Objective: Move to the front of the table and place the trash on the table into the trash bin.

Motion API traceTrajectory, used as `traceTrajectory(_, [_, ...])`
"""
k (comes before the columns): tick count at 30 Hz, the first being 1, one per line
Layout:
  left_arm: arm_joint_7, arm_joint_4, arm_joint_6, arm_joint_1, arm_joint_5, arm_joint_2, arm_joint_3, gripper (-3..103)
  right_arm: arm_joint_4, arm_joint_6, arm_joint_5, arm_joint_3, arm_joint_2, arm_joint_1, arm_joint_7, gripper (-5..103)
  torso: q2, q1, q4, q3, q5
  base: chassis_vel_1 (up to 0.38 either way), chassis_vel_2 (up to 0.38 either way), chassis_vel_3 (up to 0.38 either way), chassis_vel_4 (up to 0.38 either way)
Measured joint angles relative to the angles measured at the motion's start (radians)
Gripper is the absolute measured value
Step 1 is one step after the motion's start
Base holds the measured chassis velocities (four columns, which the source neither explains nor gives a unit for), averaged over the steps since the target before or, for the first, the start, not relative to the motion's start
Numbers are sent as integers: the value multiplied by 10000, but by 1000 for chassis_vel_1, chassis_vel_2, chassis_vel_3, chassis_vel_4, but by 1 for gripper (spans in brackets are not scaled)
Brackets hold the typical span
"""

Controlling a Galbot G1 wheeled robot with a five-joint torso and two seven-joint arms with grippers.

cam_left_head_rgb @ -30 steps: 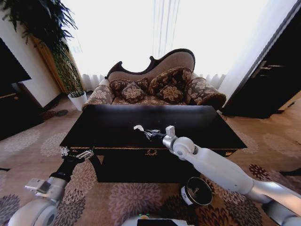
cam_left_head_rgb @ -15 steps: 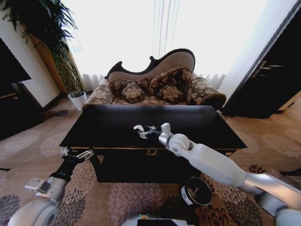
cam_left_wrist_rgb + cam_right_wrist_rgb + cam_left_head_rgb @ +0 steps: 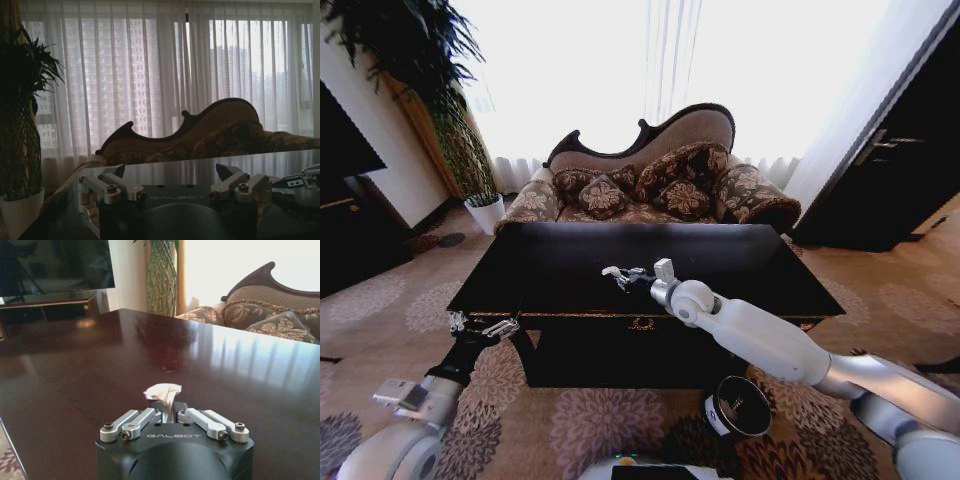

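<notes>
Paper, a crumpled white wad point(image 3: 162, 391), sits pinched between the fingertips of our right end effector point(image 3: 170, 415), which is clenched on it above the middle of the glossy black surface point(image 3: 75, 365); in the head view the same wad point(image 3: 612, 271) shows just past the fingertips, toward our left. We judge the hold shallow: most of the wad sticks out beyond the tips, so a quick swing could shake it loose, and it would drop back on the surface or onto the carpet. The wad has no clear long axis; it is a lumpy ball, a little wider than tall, with its free bulk pointing away from the wrist and toward our left. The trash bin point(image 3: 738, 405) stands on the carpet on our side of the surface, near the right arm's elbow, so that arm must fold back tightly and could clip the gold-trimmed edge. Our left end effector point(image 3: 480, 325) hangs released by the near left corner.
</notes>
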Motion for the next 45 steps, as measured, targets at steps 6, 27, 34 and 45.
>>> traceTrajectory(6, [0,0,0,0,0,0,0,100,245,1,80,275,-180,-225,42,1,0,0,0,0,0,0,0,0,0])
traceTrajectory(27, [0,0,0,0,0,0,0,100,2799,923,-761,7808,-1720,-6987,-553,0,1,-3,-6,-2,5,0,0,0,0])
traceTrajectory(34, [0,1,0,0,0,-1,0,100,3315,2228,-2382,10870,-452,-10228,-1185,0,1,-2,0,-2,-1,0,0,0,0])
traceTrajectory(45, [0,0,0,0,0,0,-1,100,2923,5468,-5318,13041,1701,-13094,-2197,0,2,-2,0,-2,0,0,0,0,0])
